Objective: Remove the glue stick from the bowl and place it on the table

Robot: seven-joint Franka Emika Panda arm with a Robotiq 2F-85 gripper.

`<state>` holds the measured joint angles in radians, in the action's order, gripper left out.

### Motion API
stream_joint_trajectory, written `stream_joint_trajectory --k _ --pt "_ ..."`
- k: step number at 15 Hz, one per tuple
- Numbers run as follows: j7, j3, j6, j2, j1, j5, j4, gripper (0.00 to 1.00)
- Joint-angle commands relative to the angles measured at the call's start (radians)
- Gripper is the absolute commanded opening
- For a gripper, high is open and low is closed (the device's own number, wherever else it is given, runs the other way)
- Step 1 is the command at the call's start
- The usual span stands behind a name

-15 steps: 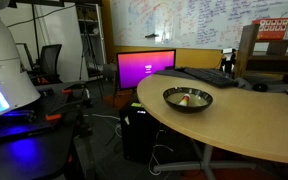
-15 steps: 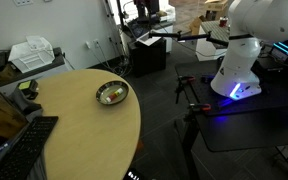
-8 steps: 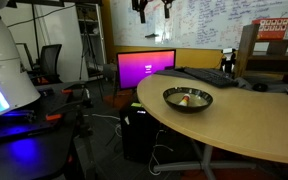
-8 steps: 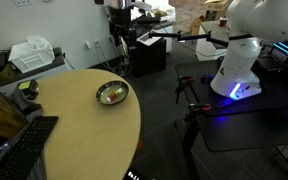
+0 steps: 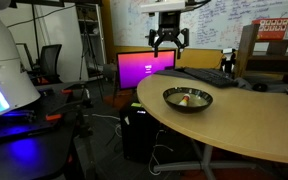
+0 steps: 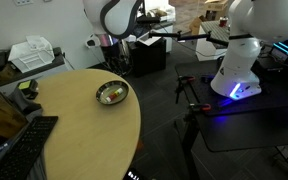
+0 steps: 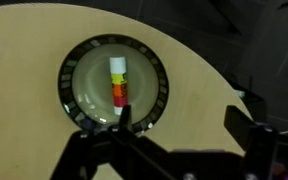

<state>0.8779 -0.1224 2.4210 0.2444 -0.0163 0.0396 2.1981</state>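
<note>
**Glue stick lying in bowl; jaws spread and empty overhead**

Nearest in an exterior view, the counter [image 5: 234, 125] is carrying the bowl [image 5: 170, 97] close to its curved edge. This placement is leaving open room above the bowl for a straight descent.

The glue stick [image 5: 187, 98] is lying flat on the bowl's floor, roughly at the centre. The wrist view is showing the glue stick [image 7: 118, 82] with its whitish end pointing away from the camera and its reddish-orange end pointing toward it. It is lying clear of the bowl wall [image 7: 64, 85], so in my judgement both sides are open to a pinch across its width.

Beyond and above the bowl, the gripper [image 5: 169, 42] is hanging well clear of the counter, pointing downward. The wrist view is showing the jaws standing wide apart, with nothing between them and touching nothing. The bowl is sitting off toward one finger [image 7: 124, 112] rather than midway, so a sideways correction seems needed before any descent.

Farther back, a keyboard [image 5: 206, 75] is lying on the counter and a lit monitor [image 5: 146, 68] is standing behind it.
</note>
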Motion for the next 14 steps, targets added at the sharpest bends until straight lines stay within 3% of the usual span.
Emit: stream_joint_trajectory --k 1,8,14 --pt "-0.022 0.060 -0.005 0.028 -0.063 -0.020 -0.029 1.00" --pt "-0.033 0.075 -0.025 0.052 -0.080 -0.019 -0.069 1.00" --pt "0.004 0.126 0.101 0.218 -0.130 -0.029 -0.155 1.00"
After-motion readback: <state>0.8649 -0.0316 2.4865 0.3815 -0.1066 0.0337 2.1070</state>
